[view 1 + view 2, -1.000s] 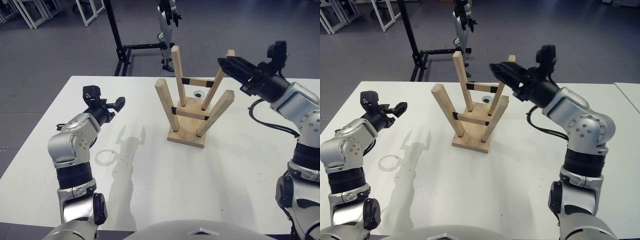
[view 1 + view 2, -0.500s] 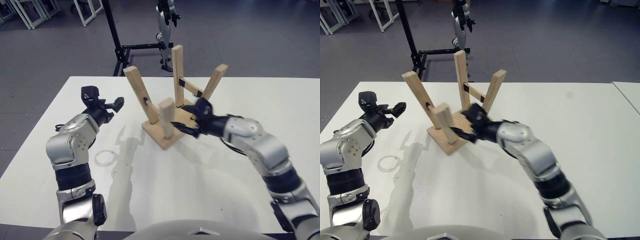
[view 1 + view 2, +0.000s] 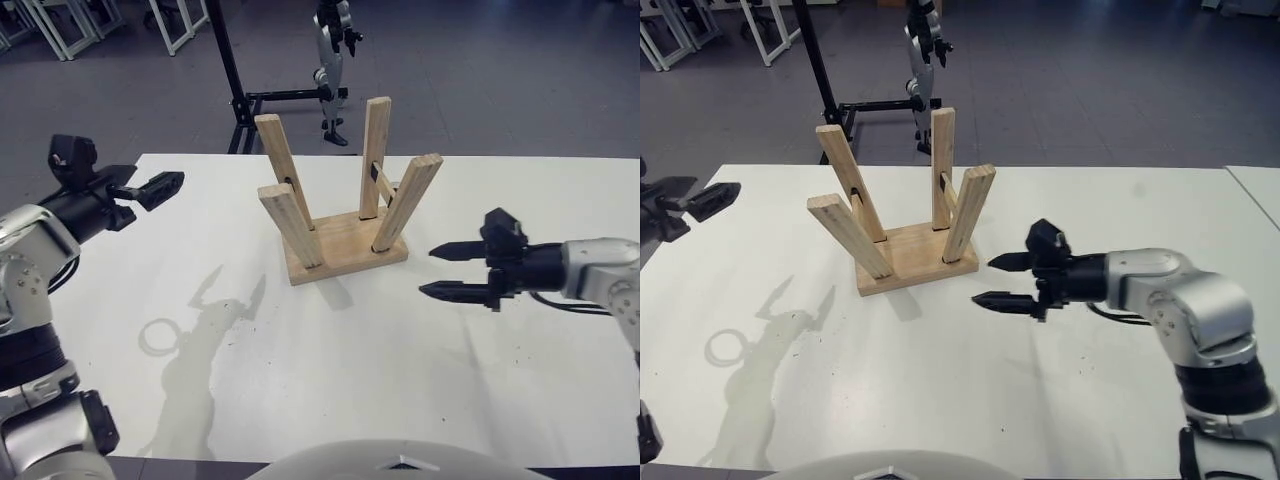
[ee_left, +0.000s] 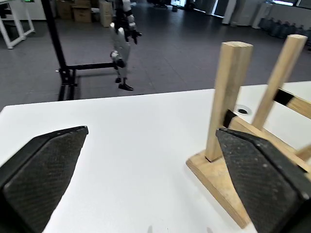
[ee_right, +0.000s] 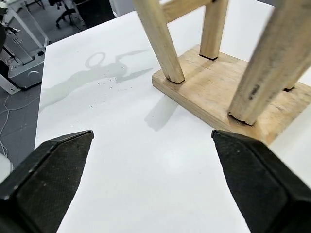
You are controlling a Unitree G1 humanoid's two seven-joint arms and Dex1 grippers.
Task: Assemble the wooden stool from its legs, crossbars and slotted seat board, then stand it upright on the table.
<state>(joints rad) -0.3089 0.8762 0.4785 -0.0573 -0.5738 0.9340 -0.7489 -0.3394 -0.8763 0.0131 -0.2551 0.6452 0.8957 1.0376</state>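
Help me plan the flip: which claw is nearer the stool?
Right. The right claw sits right of the stool, close; the left claw is farther, to its left.

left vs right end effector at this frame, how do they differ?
Left end effector sits over the table's left edge, far from the stool; right end effector is nearer, on the stool's right side. Left end effector points rightward; right end effector points leftward. Shared: both open, empty, aimed past the stool.

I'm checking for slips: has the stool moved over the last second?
Yes. The stool has turned and slid to the robot's left, nearer the black stand.
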